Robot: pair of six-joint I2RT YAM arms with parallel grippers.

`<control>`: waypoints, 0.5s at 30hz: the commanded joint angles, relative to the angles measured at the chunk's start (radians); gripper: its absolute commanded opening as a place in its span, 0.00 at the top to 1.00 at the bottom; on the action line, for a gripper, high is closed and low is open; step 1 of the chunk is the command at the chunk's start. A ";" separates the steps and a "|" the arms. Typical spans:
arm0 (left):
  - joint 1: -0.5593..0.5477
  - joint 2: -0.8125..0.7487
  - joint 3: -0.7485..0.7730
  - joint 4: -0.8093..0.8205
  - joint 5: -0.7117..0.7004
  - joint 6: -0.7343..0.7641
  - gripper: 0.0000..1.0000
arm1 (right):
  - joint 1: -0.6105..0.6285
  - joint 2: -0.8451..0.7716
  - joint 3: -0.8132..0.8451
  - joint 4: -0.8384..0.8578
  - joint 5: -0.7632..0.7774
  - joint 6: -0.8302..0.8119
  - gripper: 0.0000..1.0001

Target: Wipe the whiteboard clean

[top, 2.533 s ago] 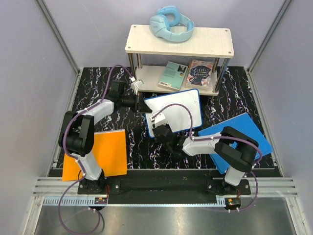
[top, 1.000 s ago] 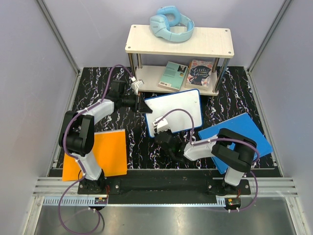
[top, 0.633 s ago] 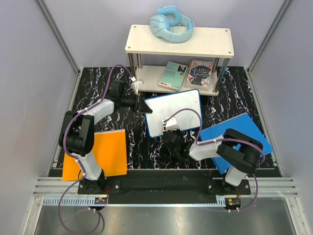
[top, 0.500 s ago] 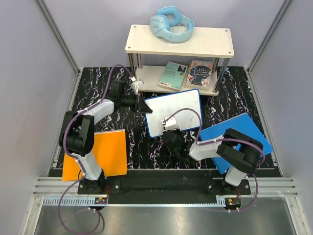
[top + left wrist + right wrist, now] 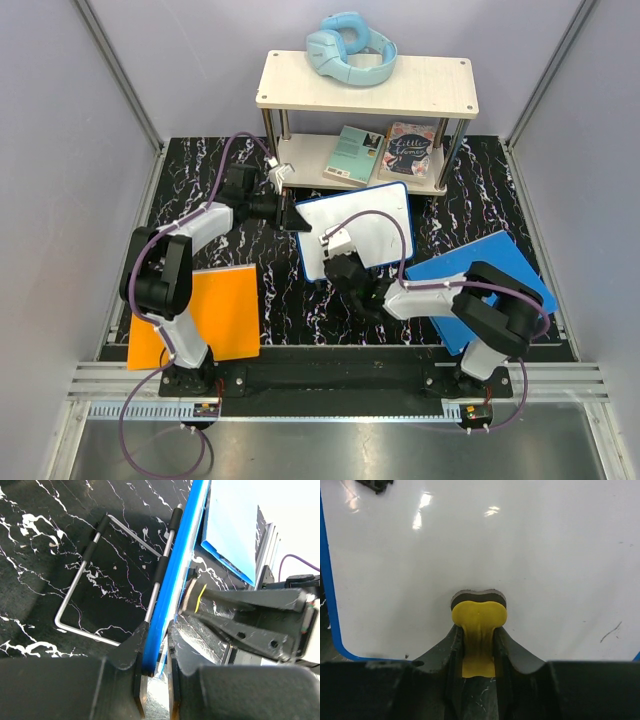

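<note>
Right gripper, shift: we see the right gripper (image 5: 345, 268) back toward the lower left part of the board after sitting further right a moment ago; the left arm has not stirred.
Right gripper, state: its fingers are clamped on a yellow eraser (image 5: 479, 614), whose dark felt face is pressed against the white surface.
Left gripper, state: the left gripper (image 5: 156, 652) is pinched on the blue rim at the board's left edge.
Whiteboard, place: the whiteboard (image 5: 375, 225) stands at the centre of the overhead view, in front of the shelf. It leans back on a wire stand (image 5: 115, 580), and the blue panel (image 5: 490, 280) lies to its lower right.
Whiteboard, handling: we judge it light, thin and stiff. Its face is glossy and probably slick, and on so slight a prop it would likely slide or tip under the wiping push.
Where to hold: we would take it by the rim, at an edge away from the writing area, as the left fingers do now, and never by the face.
Whiteboard, look: it is white with a thin blue border and rounded corners, with glare spots near the top of the right wrist view.
Marks left: we find one short dark stroke (image 5: 611, 631) at the lower right of that view; otherwise the visible face reads clean.
</note>
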 commanded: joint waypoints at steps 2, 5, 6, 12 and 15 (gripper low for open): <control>-0.010 -0.035 -0.023 -0.067 -0.192 0.176 1.00 | -0.016 -0.163 0.030 -0.212 -0.009 0.074 1.00; -0.010 -0.067 -0.032 -0.090 -0.235 0.202 1.00 | -0.016 -0.253 -0.005 -0.308 -0.054 0.117 1.00; -0.008 -0.077 -0.034 -0.098 -0.245 0.210 1.00 | -0.015 -0.296 -0.015 -0.333 -0.062 0.127 1.00; -0.007 -0.138 -0.049 -0.161 -0.310 0.248 1.00 | -0.016 -0.440 -0.091 -0.478 -0.170 0.171 1.00; -0.003 -0.147 -0.045 -0.195 -0.328 0.268 1.00 | -0.016 -0.466 -0.108 -0.516 -0.261 0.194 1.00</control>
